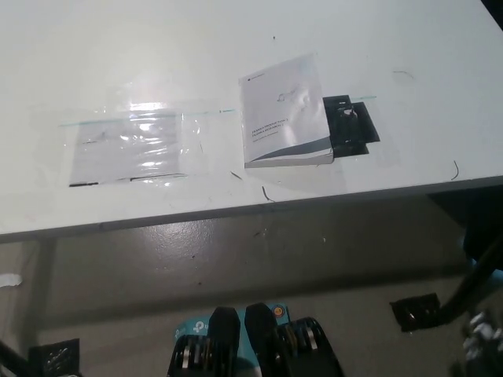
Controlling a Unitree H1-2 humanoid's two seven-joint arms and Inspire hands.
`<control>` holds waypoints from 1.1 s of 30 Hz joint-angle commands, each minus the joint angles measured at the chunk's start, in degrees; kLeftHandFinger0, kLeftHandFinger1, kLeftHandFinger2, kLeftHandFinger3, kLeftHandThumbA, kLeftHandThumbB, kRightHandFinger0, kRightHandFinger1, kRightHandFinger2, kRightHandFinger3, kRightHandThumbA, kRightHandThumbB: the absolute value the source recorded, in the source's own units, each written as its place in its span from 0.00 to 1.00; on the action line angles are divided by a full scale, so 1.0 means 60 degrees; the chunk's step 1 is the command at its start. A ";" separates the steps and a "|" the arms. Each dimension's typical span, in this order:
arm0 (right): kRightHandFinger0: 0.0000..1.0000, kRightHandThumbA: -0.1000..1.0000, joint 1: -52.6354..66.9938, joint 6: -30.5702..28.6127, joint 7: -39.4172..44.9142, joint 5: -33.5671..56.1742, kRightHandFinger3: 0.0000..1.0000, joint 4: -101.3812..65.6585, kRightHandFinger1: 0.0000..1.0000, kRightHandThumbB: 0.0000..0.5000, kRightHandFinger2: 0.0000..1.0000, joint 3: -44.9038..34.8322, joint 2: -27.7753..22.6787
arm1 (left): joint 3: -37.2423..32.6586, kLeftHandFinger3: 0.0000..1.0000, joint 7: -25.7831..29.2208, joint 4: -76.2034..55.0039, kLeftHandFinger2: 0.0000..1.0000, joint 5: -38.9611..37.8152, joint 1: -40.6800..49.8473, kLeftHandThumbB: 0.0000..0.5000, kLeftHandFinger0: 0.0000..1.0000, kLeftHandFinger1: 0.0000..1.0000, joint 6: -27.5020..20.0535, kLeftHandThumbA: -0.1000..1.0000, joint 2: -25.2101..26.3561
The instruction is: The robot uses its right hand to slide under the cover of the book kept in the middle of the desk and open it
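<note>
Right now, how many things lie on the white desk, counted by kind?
Book, closed: 1
Clear plastic sleeve with a sheet inside: 1
Black flat piece beside the book, partly under it: 1
Total: 3
Neither hand is clearly in view, and all three things lie on the desk.

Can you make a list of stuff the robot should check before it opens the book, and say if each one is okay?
1. Book lies on the desk: ok.
2. Cover is closed and flat, ready to be lifted: ok.
3. Nothing lies on top of the cover: ok.
4. Black holder sits against the book's right edge, perhaps in the hand's way: cannot tell.
5. Right hand is near the book: not ok, it is out of view.
6. Left hand is clear of the book: ok.
</note>
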 commanded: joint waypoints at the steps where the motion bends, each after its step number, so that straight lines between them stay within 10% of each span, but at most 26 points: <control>1: 0.93 1.00 -0.1194 0.0334 -0.1207 0.1866 1.00 -0.1963 0.92 0.40 0.94 -0.0245 0.0332 | 0.0110 0.94 -0.0500 -0.0049 0.84 -0.0998 -0.0080 0.31 0.83 0.81 0.0007 1.00 -0.0055; 20: 0.89 1.00 -0.3785 0.0951 -0.2905 0.1685 1.00 -0.2902 0.86 0.47 0.83 0.0695 -0.0497 | -0.0149 0.96 -0.0304 -0.0129 0.85 -0.1252 -0.0002 0.32 0.83 0.80 0.0123 0.99 0.0159; 33: 0.95 1.00 -0.5556 0.0771 -0.2632 0.0863 1.00 0.0027 0.93 0.28 0.93 0.1789 -0.0600 | -0.0240 0.92 -0.0244 -0.0145 0.84 -0.1301 -0.0129 0.29 0.80 0.78 0.0042 0.98 0.0186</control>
